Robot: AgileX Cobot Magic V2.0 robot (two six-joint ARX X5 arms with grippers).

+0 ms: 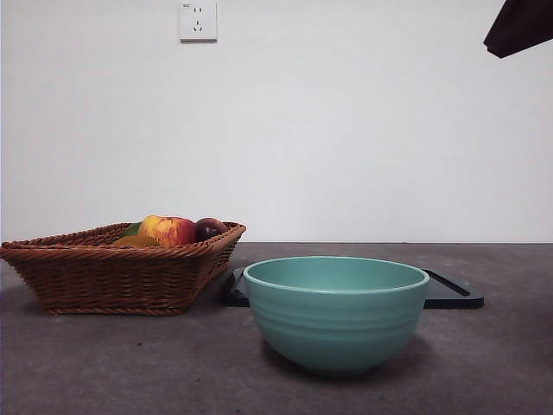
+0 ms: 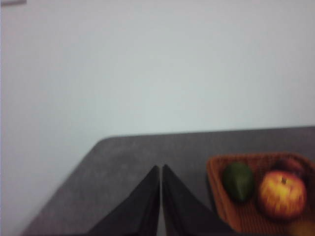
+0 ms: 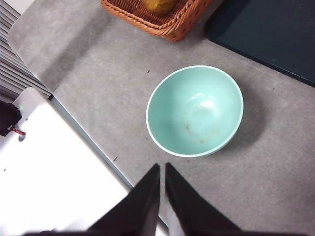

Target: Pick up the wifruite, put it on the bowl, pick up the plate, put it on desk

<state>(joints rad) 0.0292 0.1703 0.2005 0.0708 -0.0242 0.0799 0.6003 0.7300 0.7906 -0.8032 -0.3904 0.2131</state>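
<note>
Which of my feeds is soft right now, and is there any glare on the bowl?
Left wrist view is blurred: basket, apple and left hand all soft. Front view is sharp, with an even shadow under the bowl. Right wrist view is sharp; one small bright glare spot inside the bowl.

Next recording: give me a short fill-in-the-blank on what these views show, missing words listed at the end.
1. The teal bowl on the desk holds ____.
2. The apple lies in the wicker ____.
3. Behind the bowl lies a flat black ____.
4. The jaws of the left gripper and of the right gripper are both ____.

Missing words: nothing; basket; tray; shut.
</note>
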